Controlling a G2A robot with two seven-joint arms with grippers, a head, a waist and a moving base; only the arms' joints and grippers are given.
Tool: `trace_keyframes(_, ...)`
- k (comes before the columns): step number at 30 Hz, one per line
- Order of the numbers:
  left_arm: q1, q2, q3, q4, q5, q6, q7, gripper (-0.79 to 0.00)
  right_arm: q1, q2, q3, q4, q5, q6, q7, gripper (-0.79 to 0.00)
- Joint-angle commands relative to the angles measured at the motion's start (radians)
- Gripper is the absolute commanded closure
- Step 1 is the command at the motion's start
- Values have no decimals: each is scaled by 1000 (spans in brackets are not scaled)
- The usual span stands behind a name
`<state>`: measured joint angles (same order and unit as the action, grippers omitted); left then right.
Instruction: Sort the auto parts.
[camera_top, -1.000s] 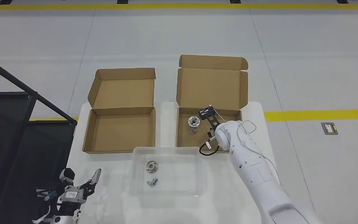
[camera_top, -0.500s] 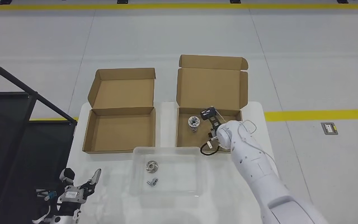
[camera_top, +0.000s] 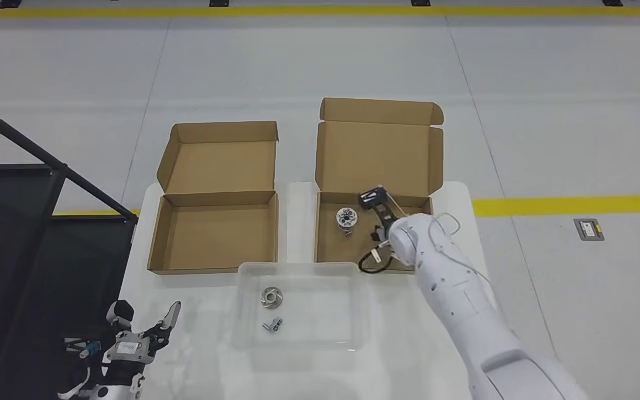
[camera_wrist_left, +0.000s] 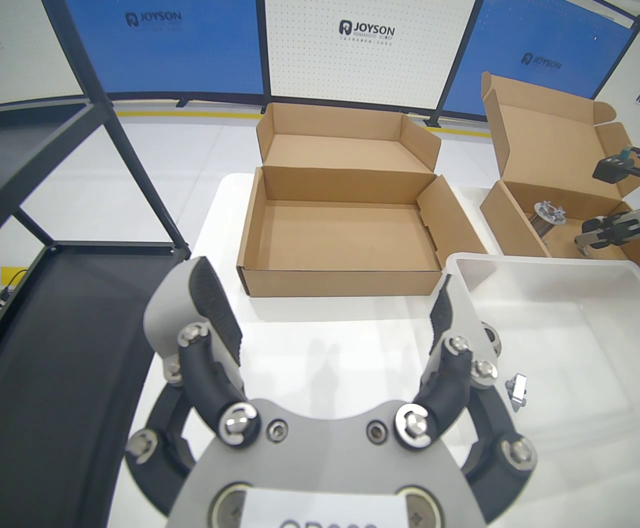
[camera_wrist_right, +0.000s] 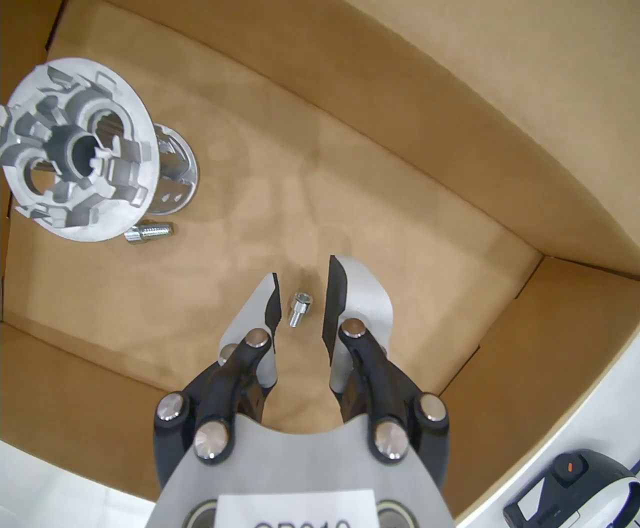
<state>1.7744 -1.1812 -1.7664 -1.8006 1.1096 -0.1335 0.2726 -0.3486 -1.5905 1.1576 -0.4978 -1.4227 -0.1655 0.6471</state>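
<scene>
Watch your right gripper (camera_wrist_right: 303, 269), released with its jaws apart around the small silver socket-head bolt (camera_wrist_right: 301, 308) lying on the floor of the right-hand brown cardboard box (camera_wrist_right: 425, 235): closing off-centre could, I judge, flick that bolt rolling toward the ribbed grey cast-metal hub (camera_wrist_right: 75, 155).

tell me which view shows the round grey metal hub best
Right wrist view: the round grey metal hub is close, ribs and bore clear. Top view shows the hub small from above; left wrist view shows it far off, side-on.
</scene>
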Motion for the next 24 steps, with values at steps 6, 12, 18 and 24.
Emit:
trace_keyframes(6,0,0,0,0,0,0,0,-785,-100,33,41,-198,3,-53,-15,-240)
trace_keyframes(12,0,0,0,0,0,0,0,-785,-318,81,129,-575,5,-155,-4,-252)
trace_keyframes(18,0,0,0,0,0,0,0,-785,-531,114,189,-950,21,-273,31,-259)
trace_keyframes(24,0,0,0,0,0,0,0,-785,-665,132,190,-1158,36,-381,13,-785)
